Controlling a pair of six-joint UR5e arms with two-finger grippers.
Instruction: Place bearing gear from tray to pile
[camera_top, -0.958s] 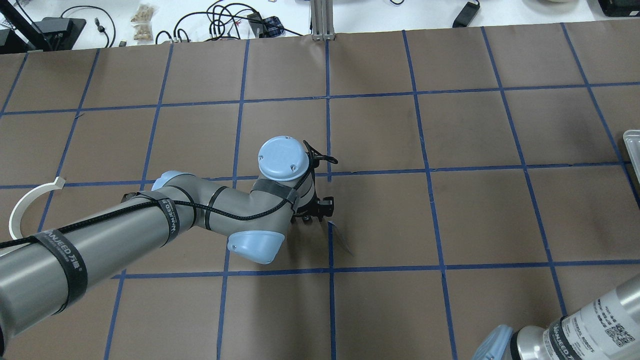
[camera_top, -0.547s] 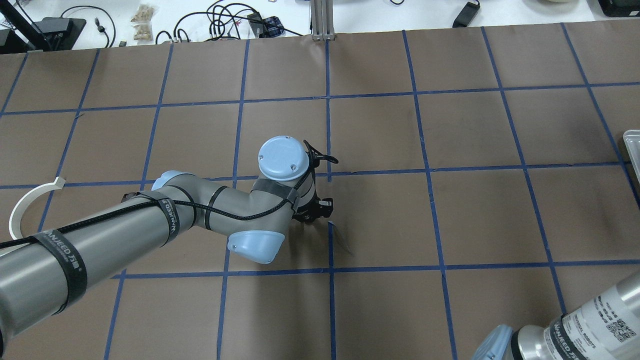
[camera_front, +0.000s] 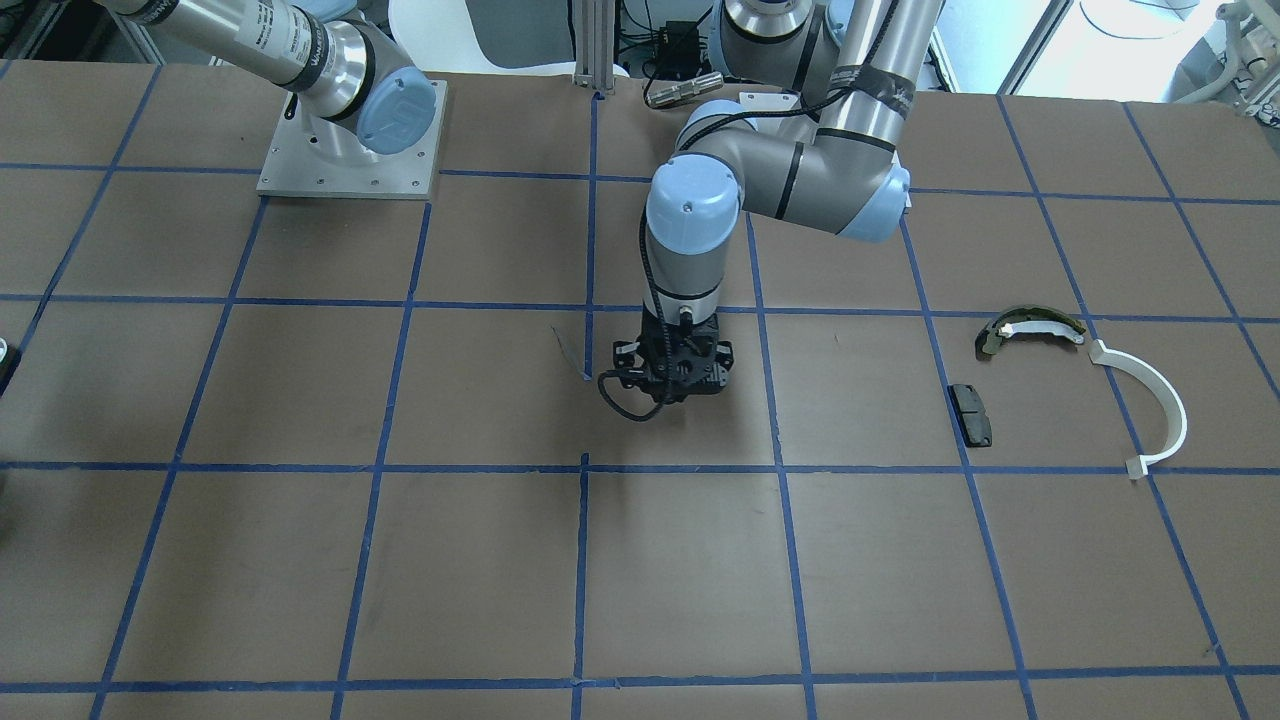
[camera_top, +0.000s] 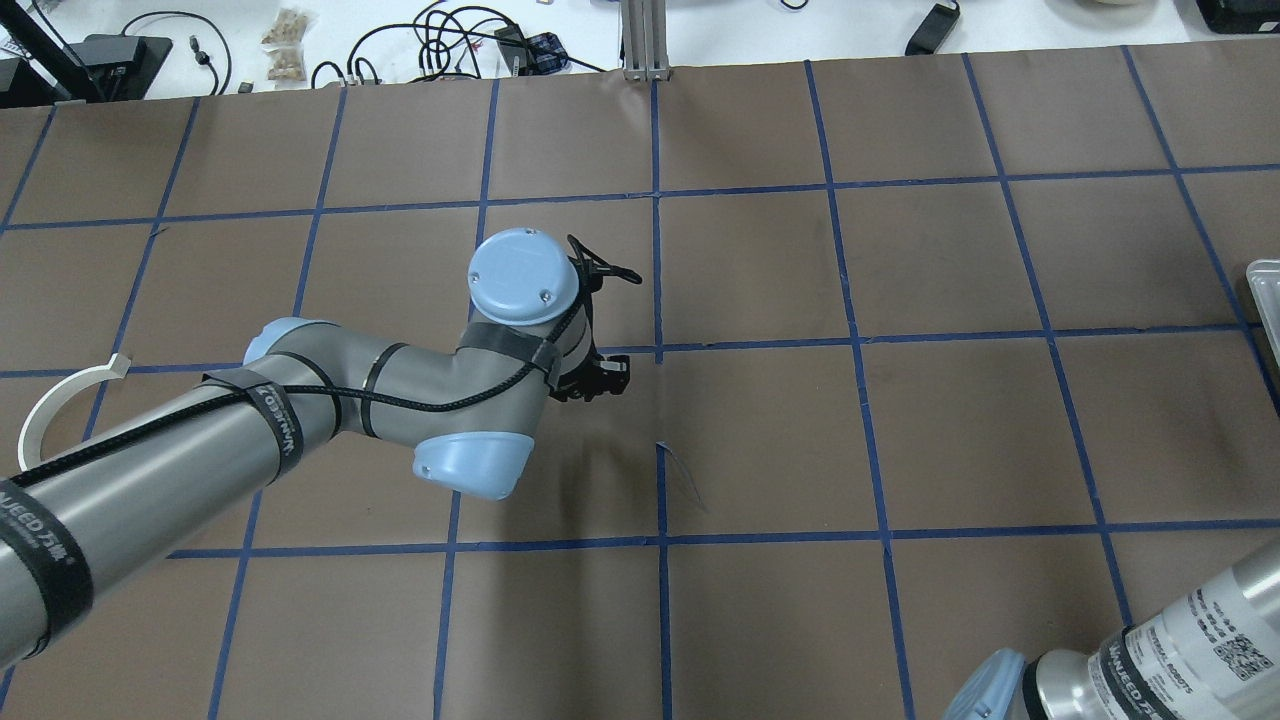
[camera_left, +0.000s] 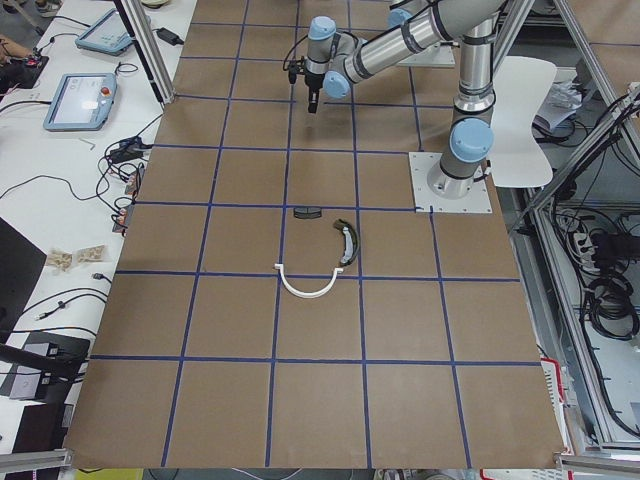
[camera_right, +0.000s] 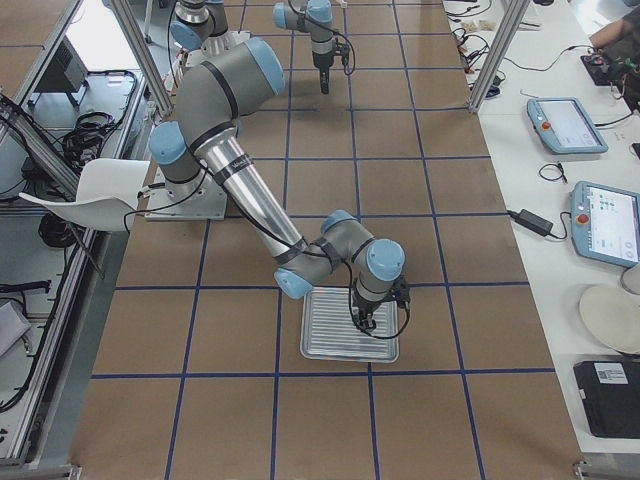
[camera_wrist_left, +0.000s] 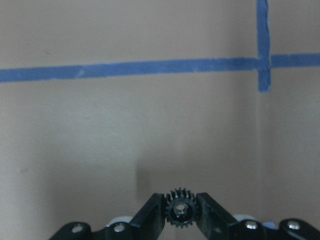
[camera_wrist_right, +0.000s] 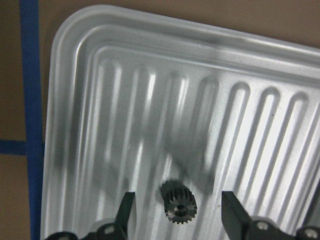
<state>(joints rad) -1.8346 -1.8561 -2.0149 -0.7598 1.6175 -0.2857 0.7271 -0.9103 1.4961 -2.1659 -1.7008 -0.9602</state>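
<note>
Bearing gear (camera_wrist_left: 180, 211) pinched by L gripper (camera_wrist_left: 180, 215), wrist pointing down.

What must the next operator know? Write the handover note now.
Left gripper: shut on the first gear, above mid-table, well short of the pile.
Right gripper: open, fingers either side of a second gear lying in the tray.
Pile: arc, brake shoe and pad, on the robot's left side of the table.
Done: first gear lifted.
Left: set it at the pile; the second gear is not yet gripped.
</note>
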